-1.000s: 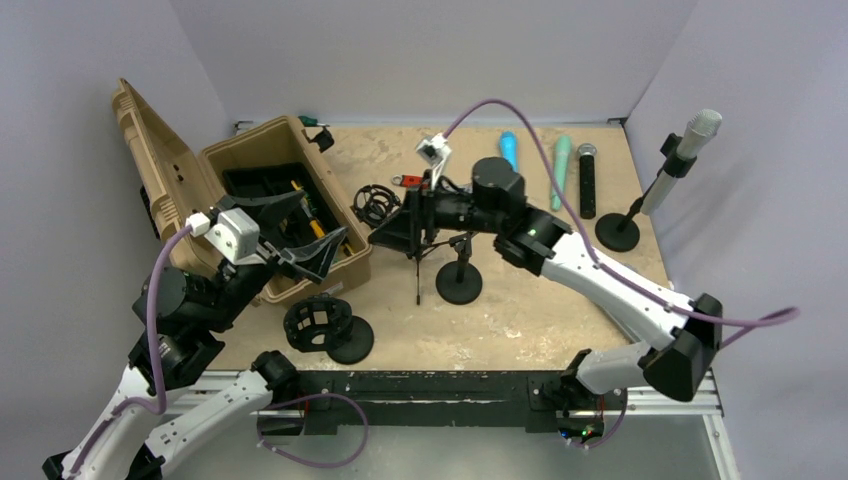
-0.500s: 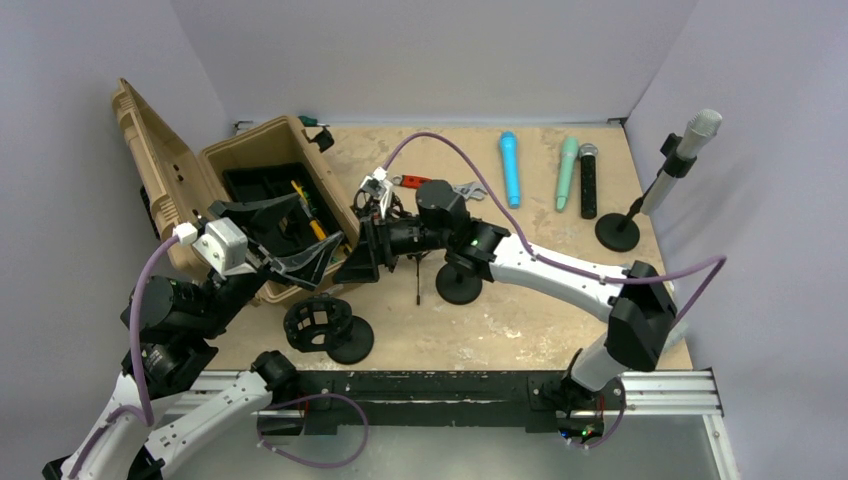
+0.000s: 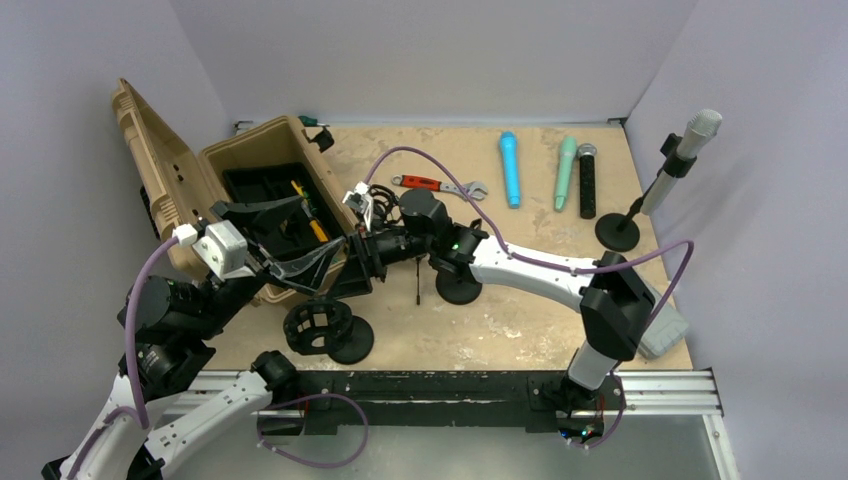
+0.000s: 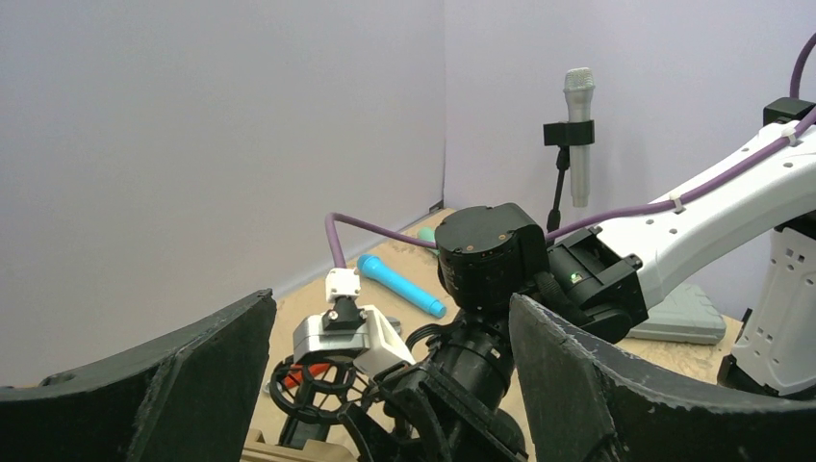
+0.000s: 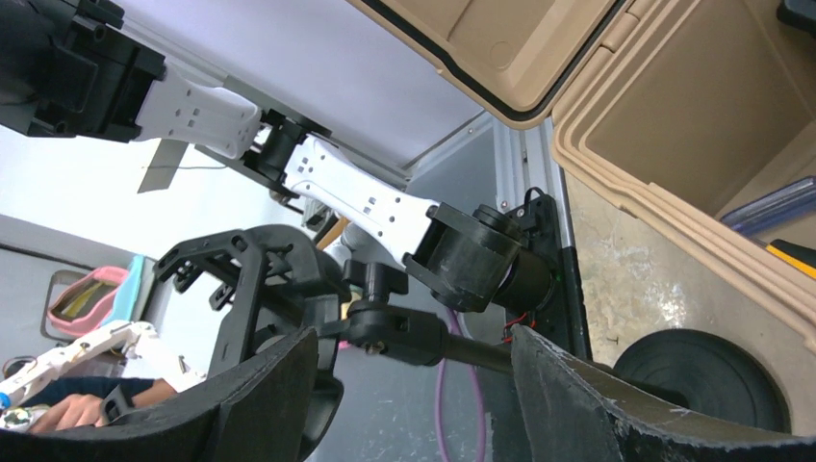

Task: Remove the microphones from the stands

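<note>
Right end effector [image 3: 350, 268]: swung left to the case [image 3: 250, 160] corner, fingers spread, empty. Left end effector [image 3: 290, 238]: spread, empty, just beside it. Microphone [image 3: 697, 133]: clipped in its stand [image 3: 640, 205], far right, well apart. Your risk: arms colliding if either advances.

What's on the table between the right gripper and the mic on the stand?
Top view: between the right gripper and the silver mic, the blue mic, green mic and black mic lie side by side.
</note>
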{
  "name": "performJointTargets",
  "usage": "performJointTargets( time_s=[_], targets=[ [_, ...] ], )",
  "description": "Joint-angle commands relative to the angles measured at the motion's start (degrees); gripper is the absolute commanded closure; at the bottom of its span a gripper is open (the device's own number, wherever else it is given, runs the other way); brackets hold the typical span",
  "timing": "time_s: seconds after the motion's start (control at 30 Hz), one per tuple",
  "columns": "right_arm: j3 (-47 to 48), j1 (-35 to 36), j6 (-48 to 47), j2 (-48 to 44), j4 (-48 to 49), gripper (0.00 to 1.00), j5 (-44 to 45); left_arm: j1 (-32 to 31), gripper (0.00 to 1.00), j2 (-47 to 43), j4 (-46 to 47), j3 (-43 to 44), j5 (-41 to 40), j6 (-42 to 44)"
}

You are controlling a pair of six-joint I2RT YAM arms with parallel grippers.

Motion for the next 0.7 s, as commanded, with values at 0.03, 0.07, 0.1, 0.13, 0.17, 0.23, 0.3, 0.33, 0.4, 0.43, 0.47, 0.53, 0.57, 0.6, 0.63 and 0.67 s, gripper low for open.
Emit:
performJointTargets(
  time_s=[0.03,0.07,0.1,0.13,0.17,0.23,0.3,0.33,0.4,0.43,0.47,0.53,0.57,0.6,0.63,0.67],
  targets=[
    [3.0,0.9,0.1,2.2,2.2,0.28,-2.5,0.4,0.11,0.6,1.1,2.0,1.2,-0.3],
    [3.3,0.9,0.1,2.5,2.1,0.28,-2.5,0.3,0.11,0.6,1.1,2.0,1.2,-0.3],
    [3.7,1.0,0.1,2.9,2.1,0.28,-2.5,0.3,0.11,0.6,1.1,2.0,1.2,-0.4],
    [4.1,1.1,0.0,3.2,2.0,0.28,-2.4,0.4,0.11,0.7,1.1,2.0,1.2,-0.4],
    [4.4,1.1,0.0,3.5,1.7,0.28,-2.4,0.4,0.11,0.7,1.1,2.0,1.3,-0.5],
    [4.9,1.2,0.0,3.9,1.6,0.28,-2.3,0.4,0.11,0.8,1.1,2.0,1.3,-0.5],
    [4.9,1.2,0.0,4.1,1.4,0.28,-2.1,0.3,0.11,0.8,1.1,2.0,1.4,-0.7],
    [4.9,1.3,-0.1,4.1,1.2,0.28,-1.8,0.4,0.11,0.8,1.1,2.0,1.4,-0.6],
    [4.9,1.2,-0.5,4.1,0.2,0.28,-1.1,0.4,0.11,0.7,1.1,2.0,1.5,-0.7],
    [4.9,1.2,-0.8,4.1,-0.4,0.29,-0.6,0.4,0.11,0.7,1.1,2.0,1.5,-0.7],
    [4.9,1.2,-1.2,4.0,-1.2,0.29,-0.1,0.4,0.11,0.7,1.1,2.0,1.5,-0.7],
    [5.0,1.2,-2.2,3.9,-3.1,0.30,1.9,0.4,0.11,0.6,1.1,2.0,1.5,-0.7],
    [5.1,1.3,-2.9,3.9,-4.5,0.30,2.8,0.3,0.11,0.6,1.1,2.0,1.5,-0.7],
    [5.0,1.3,-3.7,3.7,-5.5,0.31,3.5,0.3,0.11,0.6,1.1,2.0,1.5,-0.7],
    [4.7,1.3,-4.3,3.7,-6.5,0.32,4.2,0.4,0.11,0.7,1.1,2.0,1.5,-0.8],
    [4.3,1.3,-4.8,3.7,-7.2,0.32,4.8,0.4,0.11,0.7,1.1,2.0,1.6,-0.8]
  ],
)
